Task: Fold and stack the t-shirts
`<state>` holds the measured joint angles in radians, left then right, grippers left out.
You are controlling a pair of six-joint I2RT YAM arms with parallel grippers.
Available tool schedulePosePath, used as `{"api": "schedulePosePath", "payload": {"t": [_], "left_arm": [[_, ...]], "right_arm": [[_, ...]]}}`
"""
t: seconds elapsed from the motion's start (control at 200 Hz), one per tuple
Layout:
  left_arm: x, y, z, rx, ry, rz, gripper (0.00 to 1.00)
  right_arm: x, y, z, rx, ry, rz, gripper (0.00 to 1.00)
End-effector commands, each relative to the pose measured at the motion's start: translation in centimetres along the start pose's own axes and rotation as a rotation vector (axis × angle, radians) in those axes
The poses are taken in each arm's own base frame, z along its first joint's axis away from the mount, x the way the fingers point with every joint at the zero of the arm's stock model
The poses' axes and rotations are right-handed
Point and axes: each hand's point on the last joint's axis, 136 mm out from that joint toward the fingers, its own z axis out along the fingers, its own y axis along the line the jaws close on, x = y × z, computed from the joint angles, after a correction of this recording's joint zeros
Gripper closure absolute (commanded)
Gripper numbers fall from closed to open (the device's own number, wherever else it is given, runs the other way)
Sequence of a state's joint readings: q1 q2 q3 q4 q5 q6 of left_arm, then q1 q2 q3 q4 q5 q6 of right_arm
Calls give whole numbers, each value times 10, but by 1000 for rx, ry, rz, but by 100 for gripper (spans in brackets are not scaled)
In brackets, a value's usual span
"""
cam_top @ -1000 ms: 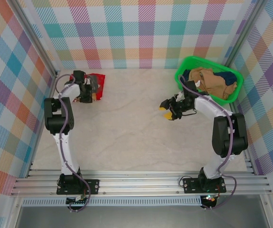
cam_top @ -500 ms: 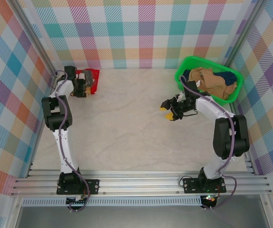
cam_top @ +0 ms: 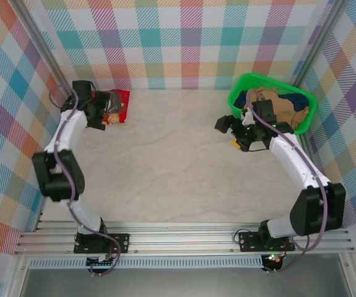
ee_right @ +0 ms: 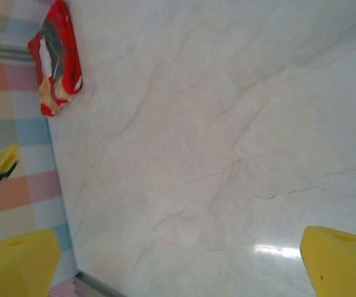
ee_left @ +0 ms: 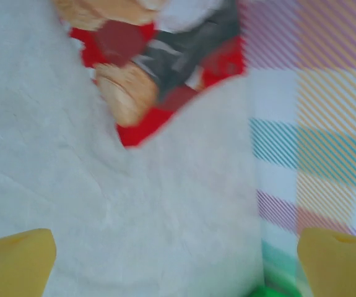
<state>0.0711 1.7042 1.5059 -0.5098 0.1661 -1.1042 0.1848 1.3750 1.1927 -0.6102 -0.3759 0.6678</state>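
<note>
Left gripper now off red t-shirt

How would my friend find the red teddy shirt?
On the pale table, look in the far left corner by the checked wall. The red t-shirt lies there, bear print showing; the tan shirt and navy shirt are in the green basket.

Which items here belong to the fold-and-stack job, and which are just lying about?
Job:
- red t-shirt, a compact bundle at the table's far left
- tan t-shirt, bunched in the green basket
- navy t-shirt, same basket

Lying about:
- green basket itself
- plaid walls
</note>
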Motion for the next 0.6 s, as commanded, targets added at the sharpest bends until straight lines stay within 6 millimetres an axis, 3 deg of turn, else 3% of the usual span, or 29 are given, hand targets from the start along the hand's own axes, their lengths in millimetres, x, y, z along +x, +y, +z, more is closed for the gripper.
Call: {"api": "schedulePosePath", "payload": {"t": [0.0,0.055,0.085,0.135,0.175,0.195,0.21,0.23,0.365,0.595], "left_arm": [[25,27,-27,-20,22,158,0],[29,39,-51,-52,-12,268,2],[30,46,-67,-74,-42,337,13],[31,56,-90,-101,-97,435,41],[28,67,-111,-142,-172,499,48],[26,75,-118,-178,-212,529,43],[25,80,-123,-197,-239,544,10],[22,86,-131,-219,-289,566,1],[17,120,-153,-200,-480,616,0],[7,175,-142,-262,-612,660,0]], "right_arm": [[-20,-10,-42,123,-198,-116,0],[-25,-13,-62,177,-277,-162,0],[-27,-21,-73,235,-315,-165,0],[-29,-43,-92,365,-383,-142,0],[-30,-61,-104,458,-437,-138,0],[-30,-67,-108,483,-455,-150,0],[-30,-70,-108,491,-466,-161,0],[-28,-74,-108,491,-475,-182,0],[-9,-93,-94,439,-506,-267,0],[4,-155,-75,538,-690,-387,0]]}}
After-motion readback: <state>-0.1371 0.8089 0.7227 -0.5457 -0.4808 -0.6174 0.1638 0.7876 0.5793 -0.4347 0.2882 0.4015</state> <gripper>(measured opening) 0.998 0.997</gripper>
